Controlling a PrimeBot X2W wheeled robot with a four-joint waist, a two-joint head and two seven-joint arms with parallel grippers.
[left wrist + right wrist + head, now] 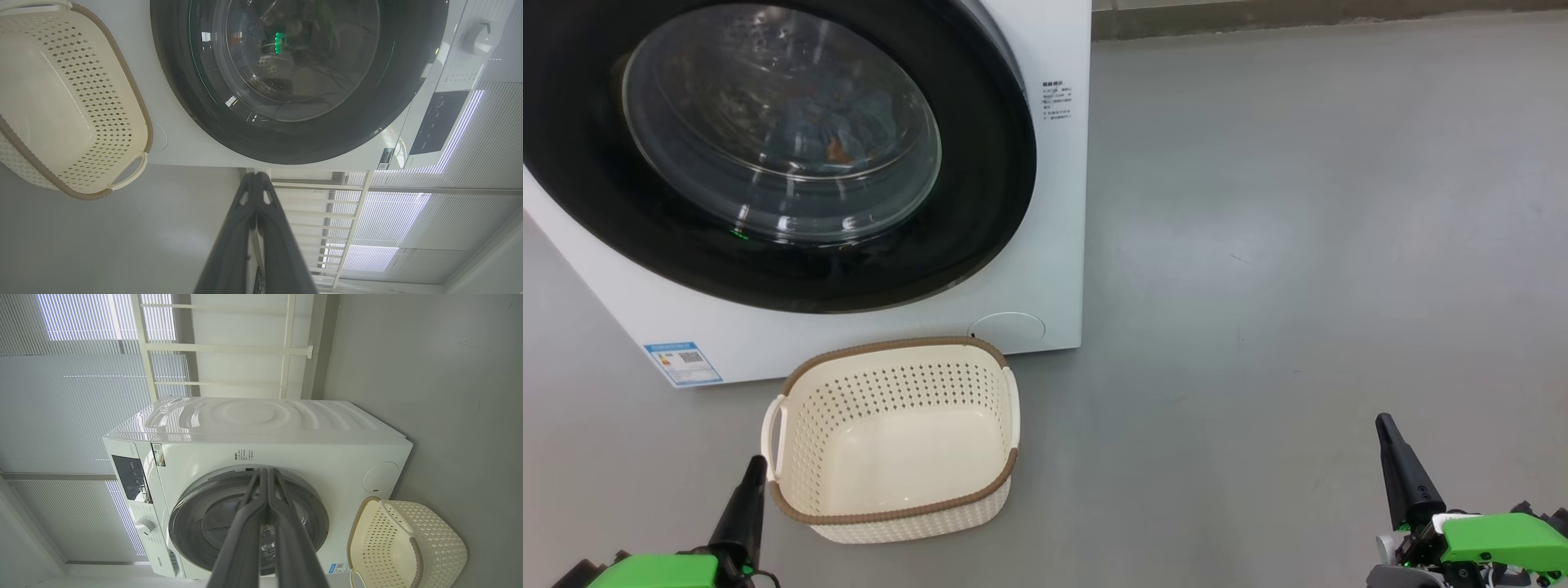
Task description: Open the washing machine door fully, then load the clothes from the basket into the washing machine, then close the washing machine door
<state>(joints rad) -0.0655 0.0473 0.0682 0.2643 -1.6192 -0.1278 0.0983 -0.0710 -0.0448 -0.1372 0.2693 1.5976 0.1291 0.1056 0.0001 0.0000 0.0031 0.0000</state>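
The washing machine door (780, 131) sits flush against the washing machine (1054, 245), blue clothes (849, 110) show through its glass, and the basket (890, 392) on the floor just before it is empty. The left pincer (757, 464) and right pincer (1384, 425) are clenched on nothing, clear of the door. The task looks done; only confirm the rim seats evenly.

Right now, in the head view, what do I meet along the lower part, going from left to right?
First the left pincer → basket → bare grey floor → right pincer.
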